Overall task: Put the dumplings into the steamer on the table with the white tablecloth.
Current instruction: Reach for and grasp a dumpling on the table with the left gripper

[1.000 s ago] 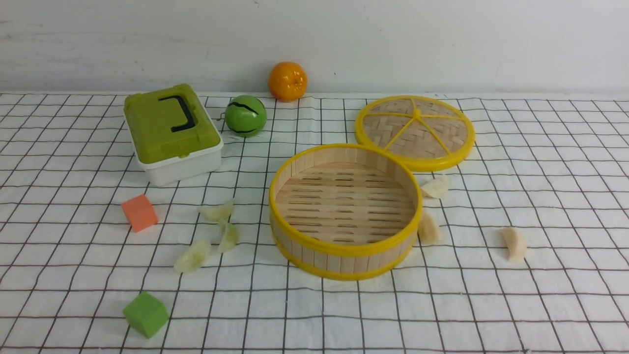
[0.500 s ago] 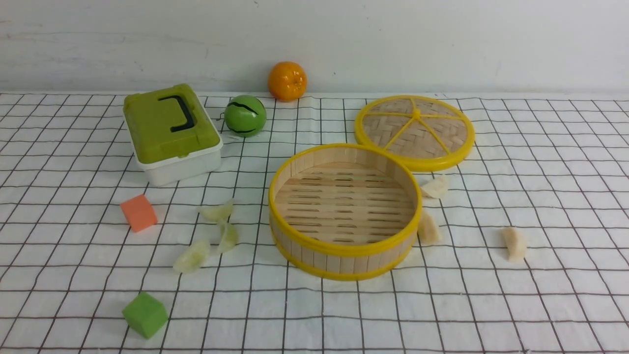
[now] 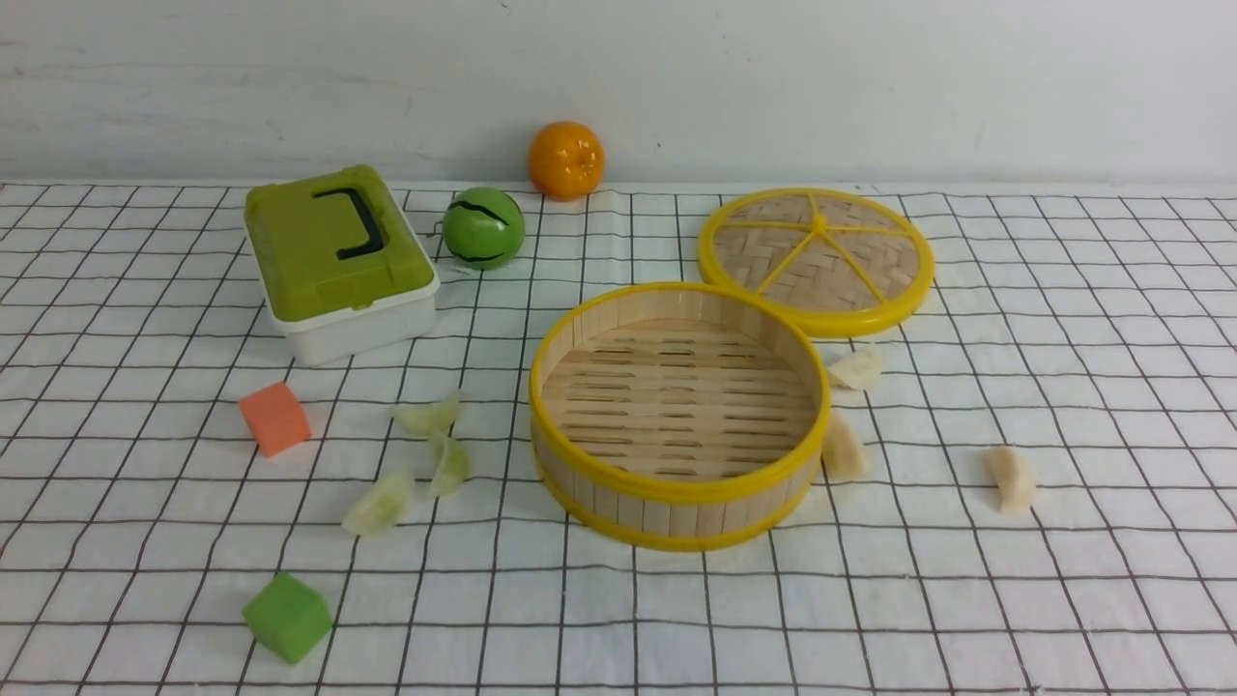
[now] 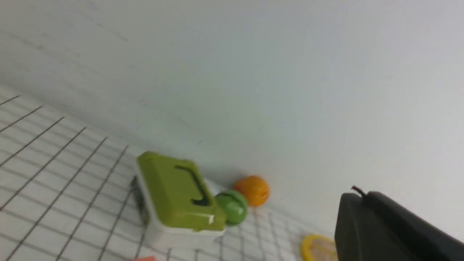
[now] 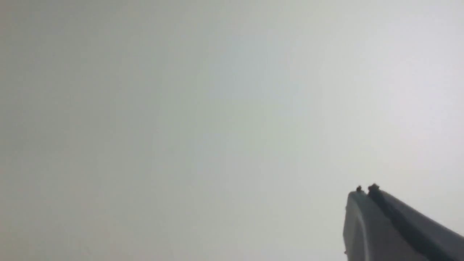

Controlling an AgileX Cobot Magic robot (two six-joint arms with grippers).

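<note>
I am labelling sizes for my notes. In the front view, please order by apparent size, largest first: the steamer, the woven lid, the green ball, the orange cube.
1. Steamer
2. Woven lid
3. Green ball
4. Orange cube

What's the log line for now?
round bamboo steamer with yellow rims: empty | crescent-shaped dumplings: six, all outside | both pincers: shut, holding nothing
</note>
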